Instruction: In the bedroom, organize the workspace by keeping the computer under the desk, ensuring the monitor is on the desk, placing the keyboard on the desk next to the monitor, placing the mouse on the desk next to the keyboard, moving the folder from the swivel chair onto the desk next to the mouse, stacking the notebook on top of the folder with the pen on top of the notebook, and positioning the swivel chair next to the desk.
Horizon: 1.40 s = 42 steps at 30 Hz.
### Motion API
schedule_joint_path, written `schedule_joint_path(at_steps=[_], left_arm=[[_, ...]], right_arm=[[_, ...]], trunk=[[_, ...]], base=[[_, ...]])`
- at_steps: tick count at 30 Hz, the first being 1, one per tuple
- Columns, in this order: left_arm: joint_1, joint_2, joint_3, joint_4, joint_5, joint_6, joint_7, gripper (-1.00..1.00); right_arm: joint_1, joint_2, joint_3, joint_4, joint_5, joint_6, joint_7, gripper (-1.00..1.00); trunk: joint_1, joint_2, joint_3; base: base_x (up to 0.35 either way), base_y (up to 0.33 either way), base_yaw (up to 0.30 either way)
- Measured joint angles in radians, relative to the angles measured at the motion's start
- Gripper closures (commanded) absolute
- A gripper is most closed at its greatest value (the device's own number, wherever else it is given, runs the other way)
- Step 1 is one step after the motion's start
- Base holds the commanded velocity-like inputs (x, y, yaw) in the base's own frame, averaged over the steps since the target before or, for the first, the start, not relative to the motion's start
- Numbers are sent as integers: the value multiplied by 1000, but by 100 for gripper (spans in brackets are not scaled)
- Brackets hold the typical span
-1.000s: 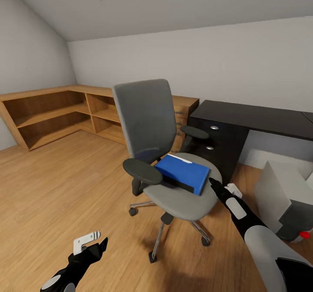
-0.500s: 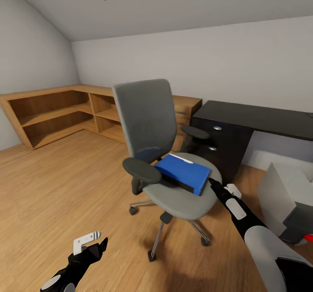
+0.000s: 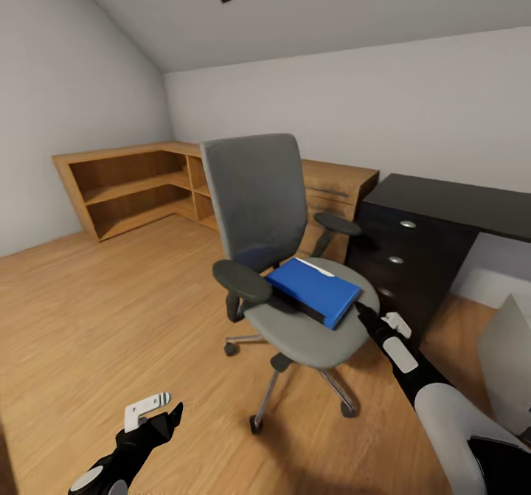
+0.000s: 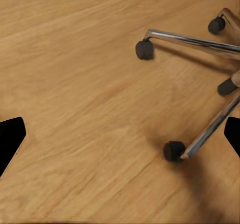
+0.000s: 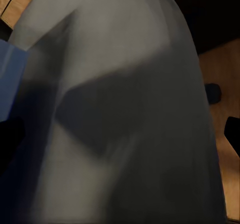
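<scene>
Since a second ago my head camera has swung, so the wooden shelving (image 3: 140,189) and black desk (image 3: 450,215) sit further right in frame, while the swivel chair (image 3: 287,259) and both my arms hold the same places in the picture. On the grey seat lies the blue folder (image 3: 316,291), with a white strip on its top that I take for the pen, though it is too small to be sure. A darker slab shows under the folder's near edge; I cannot tell what it is.

My right gripper (image 3: 363,310) is at the seat's front right edge, just beside the folder's corner; its dark fingertips (image 5: 234,131) sit wide apart at the edges of the wrist picture, with the grey seat (image 5: 125,108) close between them and a bit of blue at one side. My left gripper (image 3: 166,417) hangs low over the wood floor (image 4: 75,83), fingers apart, looking down on the chair's chrome legs and castors (image 4: 174,151)
</scene>
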Motion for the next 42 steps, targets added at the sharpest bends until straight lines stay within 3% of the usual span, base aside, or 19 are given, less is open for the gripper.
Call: schedule_joint_path(at_steps=[7,10,34,42], left_arm=[[0,0,0,0,0,0,0,-100],[0,0,0,0,0,0,0,-100],[0,1,1,0,-2,0,0,-100],[0,3,2,0,-2,0,0,-100]], right_arm=[[0,0,-1,3,2,-13,-1,-100],[0,-1,4,-6,-2,19,0,-100],[1,0,14,5,-10,26,3,-100],[2,17,15,8,-10,25,4,-100]], trunk=[[0,0,0],[0,0,0],[1,0,0],[0,0,0]], base=[[0,0,272],[0,0,91],[-116,0,4],[-109,0,0]])
